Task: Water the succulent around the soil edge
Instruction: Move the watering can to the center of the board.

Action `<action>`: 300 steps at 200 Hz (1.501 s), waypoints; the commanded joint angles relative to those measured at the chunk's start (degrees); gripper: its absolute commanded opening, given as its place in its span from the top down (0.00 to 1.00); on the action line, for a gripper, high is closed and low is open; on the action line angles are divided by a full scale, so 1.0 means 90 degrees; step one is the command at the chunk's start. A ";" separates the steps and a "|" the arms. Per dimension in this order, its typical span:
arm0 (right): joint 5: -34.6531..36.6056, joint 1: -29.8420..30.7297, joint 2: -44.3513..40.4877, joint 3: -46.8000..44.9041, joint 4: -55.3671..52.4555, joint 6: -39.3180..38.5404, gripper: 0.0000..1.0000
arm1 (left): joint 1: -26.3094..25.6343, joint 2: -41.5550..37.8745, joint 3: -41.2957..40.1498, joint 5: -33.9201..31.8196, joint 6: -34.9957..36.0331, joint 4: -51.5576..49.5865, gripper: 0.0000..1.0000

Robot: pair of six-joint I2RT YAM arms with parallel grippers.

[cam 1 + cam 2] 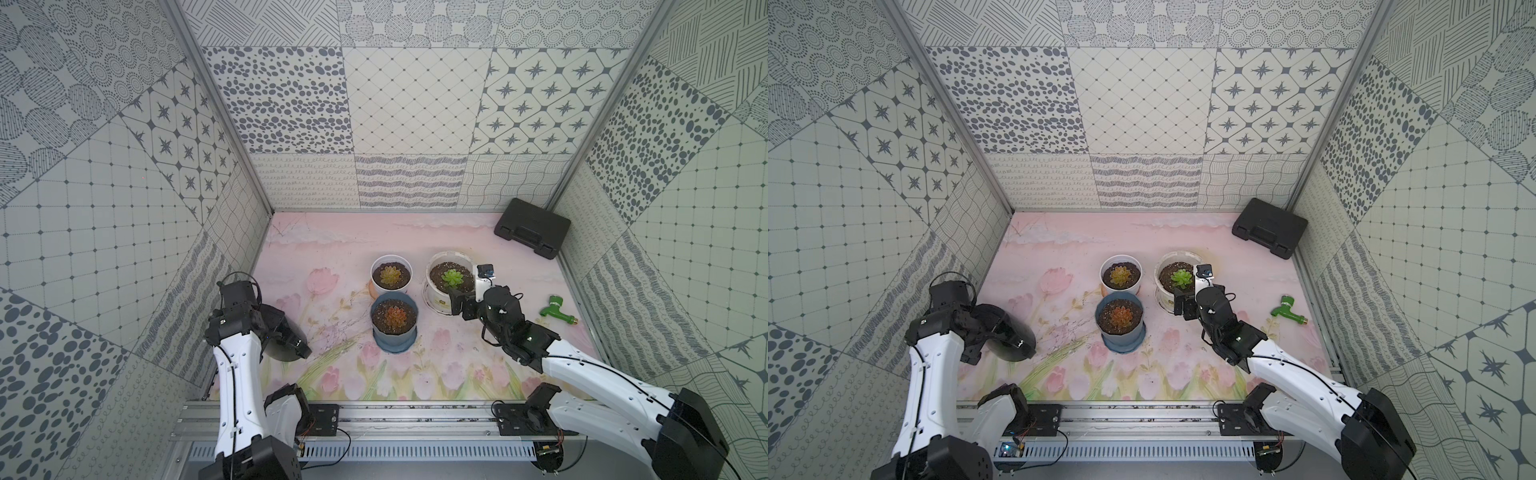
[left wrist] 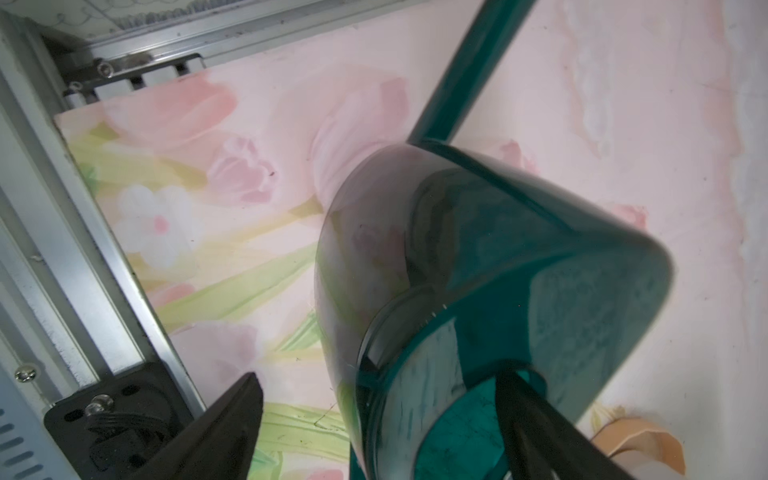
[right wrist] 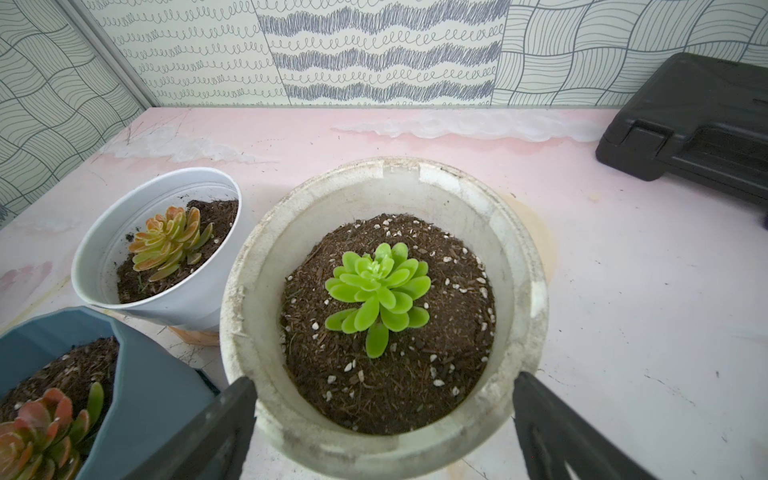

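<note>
Left fingers (image 2: 226, 419) are sitting spread around the teal watering can (image 2: 519, 257), apparently not gripping it; right fingers (image 3: 208, 428) are hanging wide apart at the near rim of the white pot (image 3: 519, 266) holding the green succulent (image 3: 376, 291).

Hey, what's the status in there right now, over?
Left gripper open at the watering can. Right gripper open, flanking the cream pot of the green succulent. Blue pot and white pot stand between can and target.
</note>
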 commanded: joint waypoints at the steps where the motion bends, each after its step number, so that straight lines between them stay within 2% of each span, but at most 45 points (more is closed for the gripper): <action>1: -0.0023 0.0028 0.0043 -0.0025 0.0121 0.0108 0.02 | -0.1183 0.0072 0.0229 -0.0320 -0.0195 0.0224 0.08; 26: 0.0059 0.0026 0.0098 -0.0043 0.0150 0.0093 0.02 | -0.1922 0.0123 0.0316 -0.0597 -0.0095 0.0281 0.07; 68: 0.0077 0.0040 0.0262 0.0049 0.0027 0.0027 0.02 | -0.2768 0.0232 0.0519 -0.1315 0.0250 0.0139 0.06; 107: -0.0004 0.0071 0.0045 0.0060 -0.0210 0.0026 0.02 | -0.3558 -0.0265 0.1160 -0.2117 0.0701 -0.0354 0.02; 133: -0.0015 0.0081 -0.0061 0.0252 -0.0565 0.0121 0.02 | -0.3944 -0.0638 0.1222 -0.1631 0.1045 -0.0622 0.02; 160: -0.0055 0.0153 -0.0162 0.0443 -0.0977 0.0171 0.02 | -0.4171 -0.0934 0.0708 -0.1214 0.0870 -0.0719 0.02; 184: -0.0074 0.0310 -0.0221 0.0560 -0.1312 0.0183 0.02 | -0.4607 -0.1158 0.0310 -0.1358 0.0586 -0.0668 0.02; 213: -0.0094 0.0660 -0.0201 0.0760 -0.1751 0.0184 0.02 | -0.5444 -0.1092 0.0153 -0.2254 -0.0151 -0.0831 0.02; 243: -0.0022 0.1024 -0.0179 0.0823 -0.1725 0.0057 0.02 | -0.5453 -0.1036 -0.0669 -0.2333 -0.1445 -0.0142 0.02; 264: 0.0042 0.1170 -0.0140 0.0812 -0.1650 -0.0021 0.02 | -0.5463 -0.0636 -0.0507 -0.3056 -0.2688 -0.0421 0.02; 300: 0.0060 0.1187 -0.0093 0.0689 -0.1579 -0.0170 0.02 | -0.5460 0.0148 -0.0160 -0.3422 -0.3557 -0.0301 0.03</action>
